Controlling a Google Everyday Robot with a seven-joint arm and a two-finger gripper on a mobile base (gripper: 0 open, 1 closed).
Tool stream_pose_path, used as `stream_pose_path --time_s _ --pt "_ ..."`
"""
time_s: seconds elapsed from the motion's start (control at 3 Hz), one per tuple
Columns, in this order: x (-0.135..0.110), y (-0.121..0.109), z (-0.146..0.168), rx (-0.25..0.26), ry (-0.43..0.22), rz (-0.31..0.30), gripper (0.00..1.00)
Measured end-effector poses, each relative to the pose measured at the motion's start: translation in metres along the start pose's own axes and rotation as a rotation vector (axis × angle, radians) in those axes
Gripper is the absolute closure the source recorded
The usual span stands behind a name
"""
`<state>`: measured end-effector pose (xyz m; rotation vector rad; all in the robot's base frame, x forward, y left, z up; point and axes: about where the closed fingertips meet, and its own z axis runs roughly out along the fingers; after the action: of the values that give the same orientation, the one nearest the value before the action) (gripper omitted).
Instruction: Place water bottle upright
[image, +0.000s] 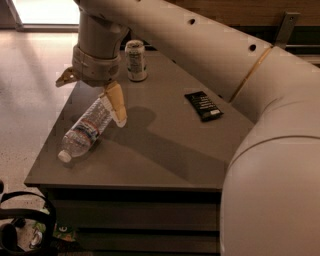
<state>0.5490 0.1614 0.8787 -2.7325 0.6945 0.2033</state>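
The water bottle (84, 131) lies on its side on the table (150, 160), straight below the spread jaws. Its white cap points to the near left corner, and its base end sits right under the lower finger (115, 102); whether the two touch cannot be told. Its label shows red, white and blue bands, but no word on it can be read.

The robot's pale arm (200, 55) fills the right and top of the view and bends down over the far left part of the grey table. At its end the gripper (90, 102) hangs just above the bottle, with nothing between its jaws. One tan finger slants down and to the right, and the other pokes out on the left of the wrist cuff.

A flat black packet (203, 105) lies well to the right of the jaws; its pale print is too small to read. A short metal can (136, 60) stands upright beyond the jaws, a little to their right, and its markings are unreadable.
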Motion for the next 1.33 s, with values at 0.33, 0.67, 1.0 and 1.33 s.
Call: stream_pose_path --time_s 0.33,0.67,1.0,1.33 --pt "-0.002 -0.007 0.000 0.006 0.033 -0.022 0.00" --pt "-0.010 -0.011 0.005 0.011 0.064 -0.040 0.00" --pt "-0.017 -0.016 0.013 0.009 0.067 -0.070 0.00" --pt "-0.026 -0.020 0.021 -0.007 0.054 -0.099 0.00"
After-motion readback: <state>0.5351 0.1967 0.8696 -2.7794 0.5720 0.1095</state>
